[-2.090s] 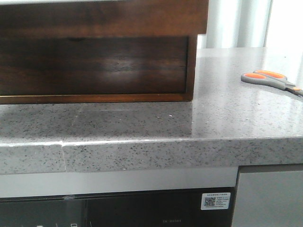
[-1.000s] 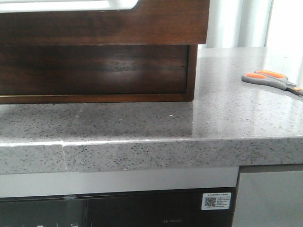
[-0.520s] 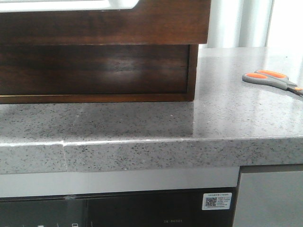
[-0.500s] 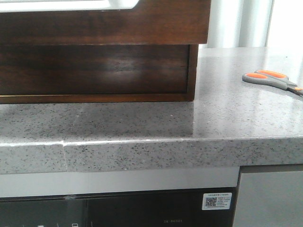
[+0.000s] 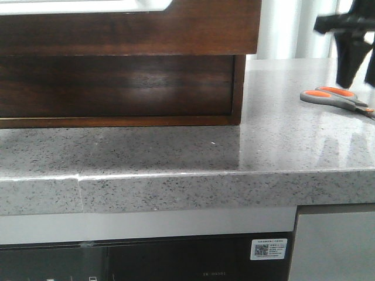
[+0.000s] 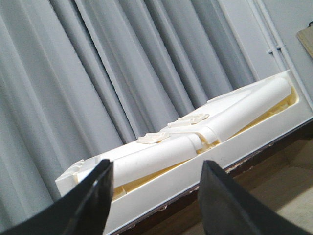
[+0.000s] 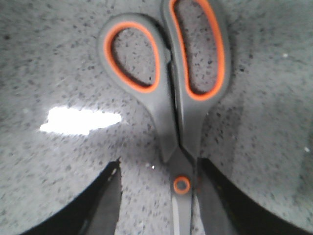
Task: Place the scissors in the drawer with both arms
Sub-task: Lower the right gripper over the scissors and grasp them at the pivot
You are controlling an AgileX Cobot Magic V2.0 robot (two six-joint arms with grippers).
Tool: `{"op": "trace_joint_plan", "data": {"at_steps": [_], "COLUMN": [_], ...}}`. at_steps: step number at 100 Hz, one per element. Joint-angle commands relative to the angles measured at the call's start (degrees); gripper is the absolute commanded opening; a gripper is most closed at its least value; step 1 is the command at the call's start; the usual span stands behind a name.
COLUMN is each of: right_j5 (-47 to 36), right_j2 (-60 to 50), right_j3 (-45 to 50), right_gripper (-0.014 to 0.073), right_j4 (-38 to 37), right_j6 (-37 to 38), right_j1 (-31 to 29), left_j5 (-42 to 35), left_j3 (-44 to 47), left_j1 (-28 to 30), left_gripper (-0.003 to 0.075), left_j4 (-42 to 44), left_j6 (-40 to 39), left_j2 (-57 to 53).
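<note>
The scissors (image 5: 334, 98), grey handles with orange linings, lie flat on the speckled counter at the right. My right gripper (image 5: 356, 81) hangs just above and behind them, open. In the right wrist view the scissors (image 7: 183, 88) lie closed, and the right gripper (image 7: 159, 196) straddles the pivot end without touching. The drawer (image 5: 117, 85) is the dark-brown front set in the wooden cabinet (image 5: 237, 88) at the left, and it stands open. My left gripper (image 6: 154, 196) is open and empty, out of the front view, and faces the cabinet's top.
The grey speckled counter (image 5: 176, 158) has its front edge near me, with an appliance front below. A white foam tray (image 6: 195, 142) lies on top of the cabinet, before grey curtains (image 6: 98, 73).
My right gripper has come into the front view at the upper right, above the scissors. The scissors and the drawer have not moved.
</note>
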Motion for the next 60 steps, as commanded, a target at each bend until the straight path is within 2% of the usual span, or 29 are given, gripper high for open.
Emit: {"op": "trace_joint_plan", "data": {"at_steps": [1,51,60], "right_j5": [0.3,0.3,0.3], "right_j2": [-0.8,3.1,3.1], "right_j3": [-2.7,-2.7,-2.7], "right_gripper": [0.0272,0.0272,0.0236], "right_j4": [-1.2,-1.8,-1.8], "right_j6": [-0.7,-0.7,-0.7], "right_j1": [-0.2,-0.2,-0.2], "left_j5": [-2.6,-2.6,-2.6], "left_j3": [-2.1,-2.1,-2.1], "left_j1": [-0.2,-0.2,-0.2], "left_gripper": [0.0339,0.0339,0.0339], "left_j4": [-1.8,-1.8,-1.8], "left_j6": [-0.7,-0.7,-0.7], "left_j2": [0.2,0.2,0.2]}}
